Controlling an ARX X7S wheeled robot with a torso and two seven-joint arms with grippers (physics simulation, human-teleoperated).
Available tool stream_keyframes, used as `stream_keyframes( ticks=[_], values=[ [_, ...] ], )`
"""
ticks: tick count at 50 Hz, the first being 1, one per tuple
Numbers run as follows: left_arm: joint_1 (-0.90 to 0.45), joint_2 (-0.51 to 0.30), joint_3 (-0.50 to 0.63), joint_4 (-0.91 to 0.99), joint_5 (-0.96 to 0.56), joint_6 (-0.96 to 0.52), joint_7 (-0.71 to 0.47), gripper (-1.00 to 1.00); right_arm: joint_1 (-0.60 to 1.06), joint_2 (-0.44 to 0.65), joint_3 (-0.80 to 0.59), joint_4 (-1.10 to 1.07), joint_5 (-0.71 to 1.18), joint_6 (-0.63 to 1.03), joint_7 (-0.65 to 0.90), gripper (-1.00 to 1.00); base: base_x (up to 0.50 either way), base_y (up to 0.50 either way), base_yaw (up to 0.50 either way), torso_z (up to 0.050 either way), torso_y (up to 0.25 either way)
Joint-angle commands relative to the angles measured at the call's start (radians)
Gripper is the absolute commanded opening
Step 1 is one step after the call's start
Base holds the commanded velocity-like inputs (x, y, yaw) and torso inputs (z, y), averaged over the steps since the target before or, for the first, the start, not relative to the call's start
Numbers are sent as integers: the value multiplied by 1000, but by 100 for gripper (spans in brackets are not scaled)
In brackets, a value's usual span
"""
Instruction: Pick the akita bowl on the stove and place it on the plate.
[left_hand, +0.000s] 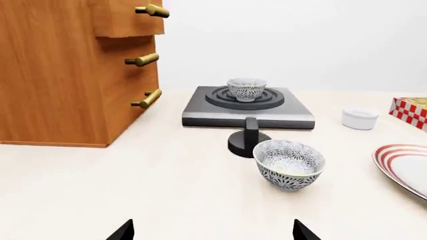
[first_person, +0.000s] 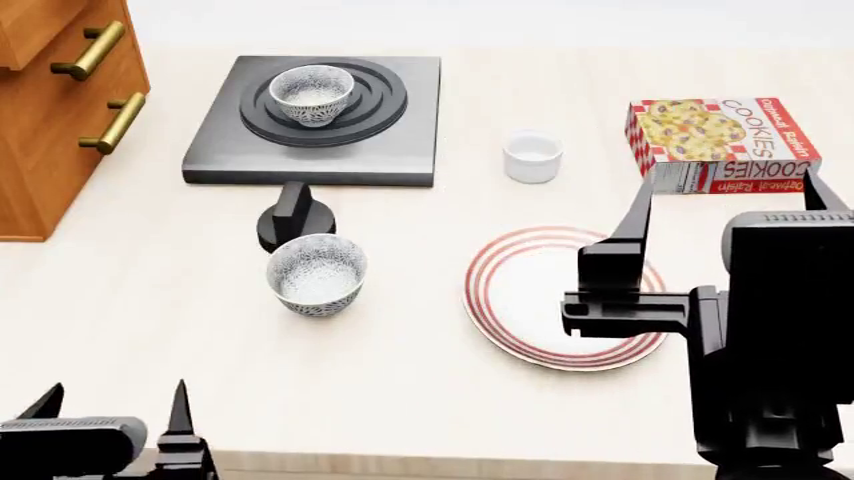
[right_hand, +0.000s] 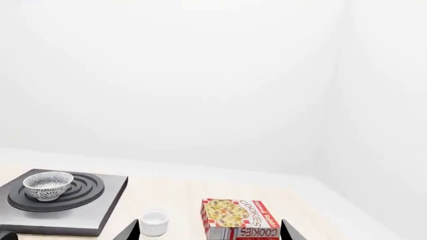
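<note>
The akita bowl (first_person: 311, 94) stands upright in the middle of the burner rings on the stove (first_person: 414, 140), at the table's far left. The left wrist view shows that bowl (left_hand: 246, 89) on the stove (left_hand: 297, 110), well ahead of my left gripper (left_hand: 213, 231). An identical twin bowl (first_person: 316, 274) sits on the table in front of the stove. The red-ringed plate (first_person: 534, 290) lies to the right of the twin. My left gripper (first_person: 114, 405) hangs open and empty at the near edge. My right gripper (first_person: 725, 195) is open, raised above the plate's right side.
A wooden cabinet (first_person: 54, 100) with brass handles stands left of the stove. A black knob (first_person: 294, 222) sits between the stove and the twin bowl. A small white cup (first_person: 533, 157) and a cookie box (first_person: 721, 140) lie at the back right.
</note>
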Motion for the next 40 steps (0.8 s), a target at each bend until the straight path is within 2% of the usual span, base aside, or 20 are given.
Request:
stream_keyframes(
  ticks=[1, 13, 31, 40],
  values=[
    [-132, -19, 15, 72, -22, -189, -21, 100, 1, 4, -3, 3, 3, 0, 3, 100, 0, 0, 0, 0, 0],
    [-278, -24, 72, -16, 1, -267, -4, 100, -3, 8, -4, 7, 8, -6, 4, 100, 0, 0, 0, 0, 0],
    [-358, -21, 104, -128, 24, -272, -4, 100, -6, 12, -11, 6, 15, -10, 6, 100, 0, 0, 0, 0, 0],
    [-351, -27, 108, -142, 27, -251, -6, 100, -6, 14, -13, 1, 23, -16, 1, 100, 0, 0, 0, 0, 0]
  ],
)
